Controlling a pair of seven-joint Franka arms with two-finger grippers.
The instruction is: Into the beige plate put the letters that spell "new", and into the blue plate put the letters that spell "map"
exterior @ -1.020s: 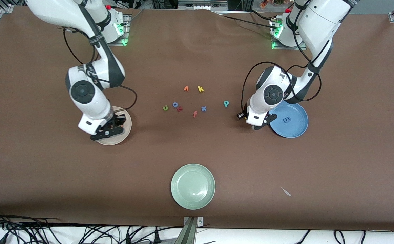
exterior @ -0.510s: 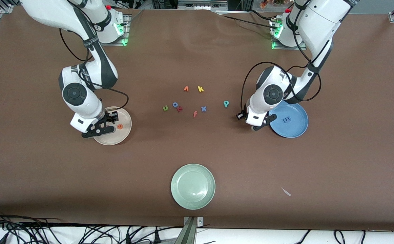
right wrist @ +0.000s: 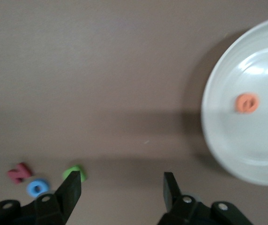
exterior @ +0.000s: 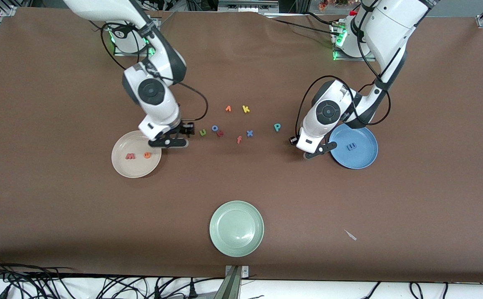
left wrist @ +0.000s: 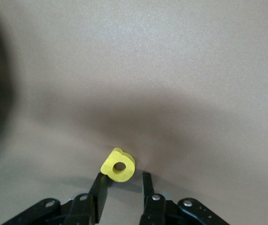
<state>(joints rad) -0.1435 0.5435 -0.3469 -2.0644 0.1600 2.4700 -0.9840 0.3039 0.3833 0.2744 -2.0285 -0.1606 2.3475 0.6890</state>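
Nearest the front camera sits a pale green plate [exterior: 236,228]. Farther back, the beige plate [exterior: 118,164] holds the salmon w [exterior: 130,156] and orange e [exterior: 146,155], and the blue plate [exterior: 366,160] holds the blue m [exterior: 351,146]. The left gripper [left wrist: 122,180] hangs just beside the blue plate, jaws narrowly parted, with the yellow a [left wrist: 118,165] at their tips, touching one finger only. The right gripper [right wrist: 122,180] hovers by the beige plate's rim, wide open and empty. The green u [exterior: 203,132] and teal p [exterior: 277,127] lie on the table farther back.
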